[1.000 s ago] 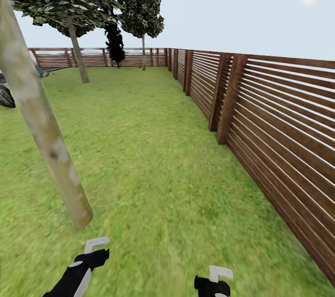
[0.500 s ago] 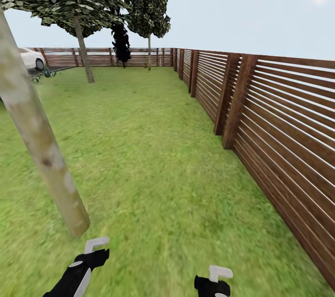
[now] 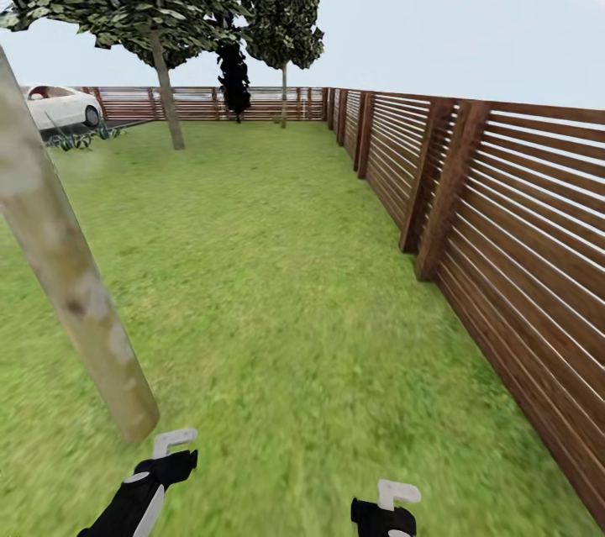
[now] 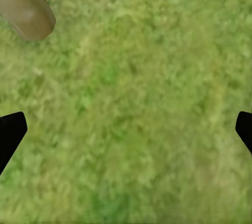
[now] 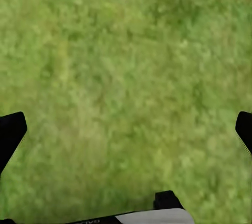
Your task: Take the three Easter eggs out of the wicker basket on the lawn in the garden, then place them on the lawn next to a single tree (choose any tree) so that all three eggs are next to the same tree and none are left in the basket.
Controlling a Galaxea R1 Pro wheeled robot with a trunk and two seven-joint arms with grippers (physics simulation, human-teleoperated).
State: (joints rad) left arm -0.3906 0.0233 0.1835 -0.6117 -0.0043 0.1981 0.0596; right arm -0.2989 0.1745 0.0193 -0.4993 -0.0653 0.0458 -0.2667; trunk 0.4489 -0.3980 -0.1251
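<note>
Swinging leftward since 1 second ago, the head camera is now bringing a white car into sight at the far left, while the things in the garden are shifting rightward across the picture as a result of that turn; the near trunk's base has also slid lower.

Standing on the lawn are 3 pale-trunked trees. 1 tree is leaning across the left edge close to the robot, its base meeting the grass just ahead of the left end effector. 2 more are rising far off near the back fence: 1 broad-crowned tree and 1 slimmer tree. Between those 2, 1 near-black cypress is showing. 1 slatted wooden fence is running along the right side and across the back.

Both end effectors are hanging low over the grass at the bottom of the head view, the right end effector well apart from the left. In the left wrist view the dark fingertips are sitting at opposite edges, spread wide with nothing between them, and the trunk base is showing in a corner. In the right wrist view the fingertips are likewise spread wide over bare grass, holding nothing.
</note>
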